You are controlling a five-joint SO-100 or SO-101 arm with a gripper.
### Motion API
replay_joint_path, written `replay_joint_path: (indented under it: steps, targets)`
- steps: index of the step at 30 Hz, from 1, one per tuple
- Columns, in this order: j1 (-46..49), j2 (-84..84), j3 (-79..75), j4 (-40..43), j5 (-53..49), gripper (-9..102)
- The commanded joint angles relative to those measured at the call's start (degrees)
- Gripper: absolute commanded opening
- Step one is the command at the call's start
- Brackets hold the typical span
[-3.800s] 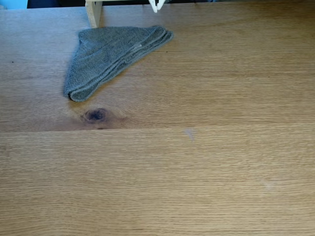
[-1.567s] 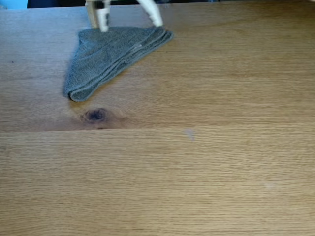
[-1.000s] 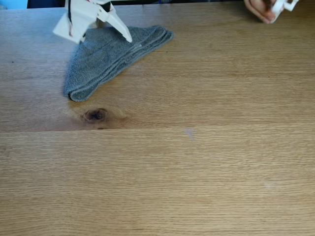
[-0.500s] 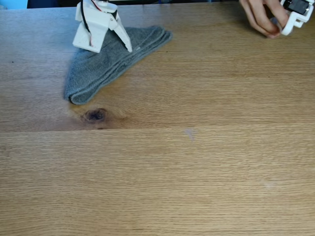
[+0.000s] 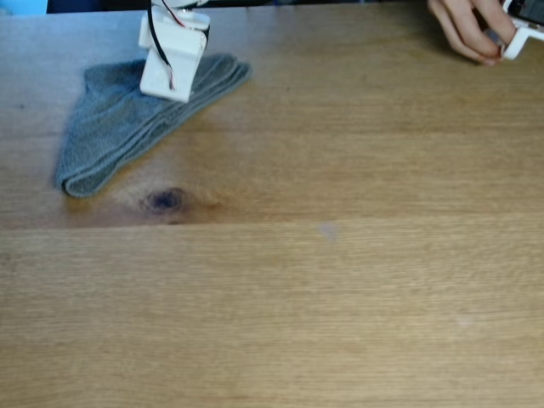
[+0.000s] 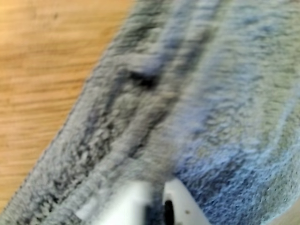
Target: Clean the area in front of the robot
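Slippage is my main worry. My gripper (image 5: pixel 174 85) is pressed down onto the grey terry cloth (image 5: pixel 119 136) near its upper right corner, in the fixed view. In the wrist view the two white fingertips (image 6: pixel 136 206) sit close together against the pile at the bottom edge, but that picture is blurred and I cannot tell whether any fabric is actually pinched between them or whether I am only pushing down on it.

The cloth lies folded in a long wedge at the far left of the oak worktop (image 5: pixel 340 297), its lower tip well to the left of the dark knot (image 5: pixel 164 200). Pale smudges I take to be the dirt sit well apart from it: one near the middle (image 5: pixel 326 229), a fainter one lower right (image 5: pixel 463 321).

If my hold is only friction, a fast sweep could leave the cloth behind, and my bare fingertips would scrape the wood. Because I press near one end, the long free tail may swing, fold under or bunch up, so the wiping face shrinks and misses the smudges. Pushing too hard could stall my wrist.

A person's hand (image 5: pixel 467 30) holds a white device at the far right edge; a wide sweep toward it risks contact.
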Motion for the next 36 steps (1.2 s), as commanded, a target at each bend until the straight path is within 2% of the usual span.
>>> replay_joint_path:
  steps: [1, 5, 14, 23, 34, 35, 36]
  targets:
    - [-0.18, 2.02, -0.26, 1.93, 1.05, 0]
    - [-0.97, 7.73, -0.18, 4.22, 4.13, 0]
    - [-3.87, 33.49, -0.97, 17.4, 13.54, 0]
    - [-7.38, 54.84, -1.05, 26.63, 15.73, 0]
    - [-10.28, 67.15, -1.05, 34.19, 14.85, 0]
    - [-10.2, 66.88, -1.05, 35.6, 13.97, 7]
    - [-9.84, 66.18, -1.05, 36.91, 12.92, 19]
